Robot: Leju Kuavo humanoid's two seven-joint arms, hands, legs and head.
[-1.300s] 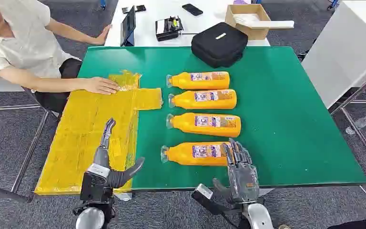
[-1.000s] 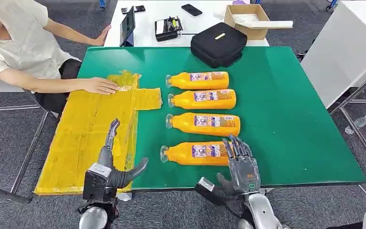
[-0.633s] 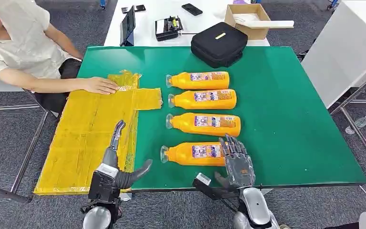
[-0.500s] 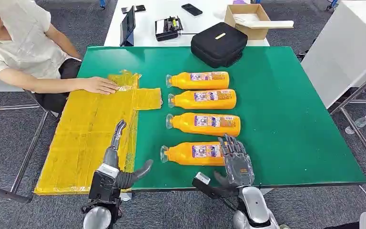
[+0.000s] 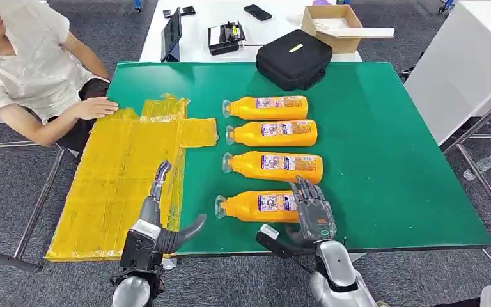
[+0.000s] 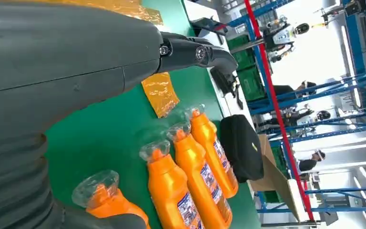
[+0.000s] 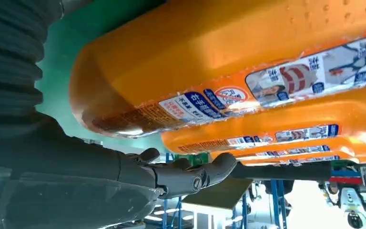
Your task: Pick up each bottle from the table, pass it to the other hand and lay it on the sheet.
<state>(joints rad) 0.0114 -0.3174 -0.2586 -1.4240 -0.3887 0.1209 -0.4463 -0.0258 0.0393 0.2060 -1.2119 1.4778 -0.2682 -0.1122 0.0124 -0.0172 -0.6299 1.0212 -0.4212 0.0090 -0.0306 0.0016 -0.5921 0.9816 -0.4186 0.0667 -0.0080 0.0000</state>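
Clutter lay beyond the green table (image 5: pixel 390 160): a black zipped case (image 5: pixel 294 59) sat on its far edge, just behind the row of bottles, and on the white table further back stood a cardboard box (image 5: pixel 334 25), a small black device (image 5: pixel 225 37), a tablet (image 5: pixel 172 35) propped on edge and a phone (image 5: pixel 257 12). A person in a white shirt (image 5: pixel 29 61) sat at the far left corner, one hand (image 5: pixel 94 107) resting at the far end of the yellow sheet (image 5: pixel 112 179), which covered the table's left side.

Four orange bottles lay on their sides in a row, clear caps pointing toward the sheet; none lay on the sheet. The nearest bottle (image 5: pixel 259 206) was at the table's near edge, the next bottle (image 5: pixel 273 166) just beyond it.

From the head view, the right hand (image 5: pixel 311 208) covered the base end of the nearest bottle, fingers spread over the top. The right wrist view showed that bottle's base and label close up, with the thumb (image 7: pixel 190 174) away from its side, so the hand was open and gripped nothing; whether the fingers touched the bottle could not be told.

The left hand (image 5: pixel 160 214) hovered over the sheet's near right edge, fingers stretched forward, thumb out to the side, holding nothing. Its wrist view showed the bottles' caps, a sheet corner and blue racking far off.
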